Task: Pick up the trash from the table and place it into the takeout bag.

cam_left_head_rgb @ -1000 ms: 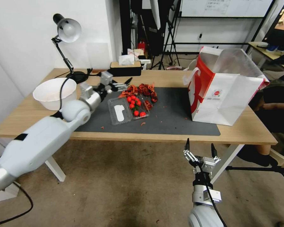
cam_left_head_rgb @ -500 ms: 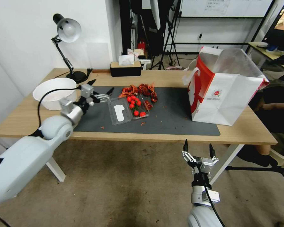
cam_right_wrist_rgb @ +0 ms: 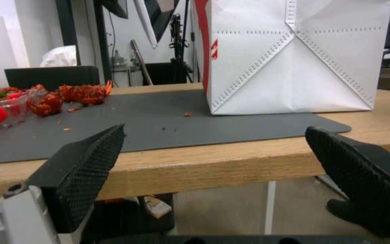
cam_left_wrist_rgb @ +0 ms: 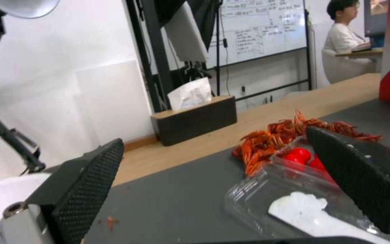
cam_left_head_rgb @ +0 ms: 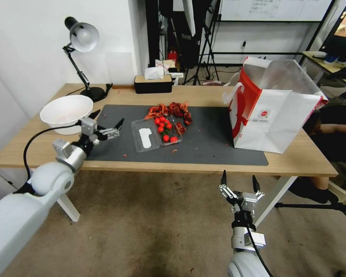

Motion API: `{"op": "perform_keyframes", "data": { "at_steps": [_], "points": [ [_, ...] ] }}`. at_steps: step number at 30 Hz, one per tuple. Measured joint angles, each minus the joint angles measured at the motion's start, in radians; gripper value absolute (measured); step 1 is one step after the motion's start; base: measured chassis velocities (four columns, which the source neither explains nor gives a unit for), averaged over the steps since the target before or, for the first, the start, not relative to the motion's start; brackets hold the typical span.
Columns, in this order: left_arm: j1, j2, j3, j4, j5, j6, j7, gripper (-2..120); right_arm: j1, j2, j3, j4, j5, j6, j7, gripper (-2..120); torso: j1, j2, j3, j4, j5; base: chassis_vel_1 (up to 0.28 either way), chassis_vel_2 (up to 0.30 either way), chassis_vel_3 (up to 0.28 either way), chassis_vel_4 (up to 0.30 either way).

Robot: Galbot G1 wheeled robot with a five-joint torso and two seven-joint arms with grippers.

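Head view, left end effector (cam_left_head_rgb: 107, 118) spread above mat (cam_left_head_rgb: 203, 146), empty

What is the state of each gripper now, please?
Left gripper: open, empty, above the mat's left end.
Right gripper: open, empty, below the table edge.

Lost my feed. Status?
Left gripper open, empty, over mat's left end. Right gripper open below table edge. Clear tomato container, red scraps unbagged. Nothing blocking takeout bag.

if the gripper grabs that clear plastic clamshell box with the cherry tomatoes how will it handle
The clear plastic clamshell box looks thin, so it would probably flex under a squeeze. Its lid lies open, so the cherry tomatoes could roll out if it tilts. It likely feels light.
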Motion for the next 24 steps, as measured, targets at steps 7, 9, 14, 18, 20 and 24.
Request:
{"op": "perform_keyframes", "data": {
  "at_steps": [7,9,14,18,20,24],
  "points": [
    [0.103,-0.043,-0.091,-0.033,0.033,-0.004,0.004,100,0.0,-0.002,0.0,0.001,0.0,0.0,0.001,100,0.0,0.0,0.0,0.0,0.0,0.0,0.0,0.0,0.0],
    [0.14,-0.062,-0.122,-0.042,0.049,-0.01,0.005,100,0.0,-0.004,0.0,0.001,0.0,0.0,0.001,100,0.0,0.0,0.0,0.0001,0.0001,0.0,0.0,0.0,0.0],
    [0.236,-0.115,-0.2,-0.068,0.092,-0.026,0.01,100,0.0,-0.005,0.0,0.003,0.0,-0.001,0.002,100,0.0,0.0,0.0,-0.0001,0.0002,0.0,0.0,0.0,0.0],
    [0.298,-0.153,-0.24,-0.079,0.12,-0.044,0.017,100,0.001,-0.004,0.0,0.003,0.0,-0.002,0.002,100,0.0,0.0,0.0,0.0,0.0001,0.0,0.0,0.0,0.0],
    [0.356,-0.186,-0.275,-0.085,0.141,-0.067,0.033,100,0.001,-0.005,0.0,0.004,0.0,-0.002,0.002,100,0.0,0.0,0.0,0.0,0.0003,0.0,0.0,0.0,0.0],
    [0.412,-0.218,-0.302,-0.085,0.161,-0.1,0.047,100,0.001,-0.005,0.0,0.005,0.0,-0.002,0.002,100,0.0,0.0,0.0,0.0001,0.0003,0.0,0.0,0.0,0.0]
  ]
}}
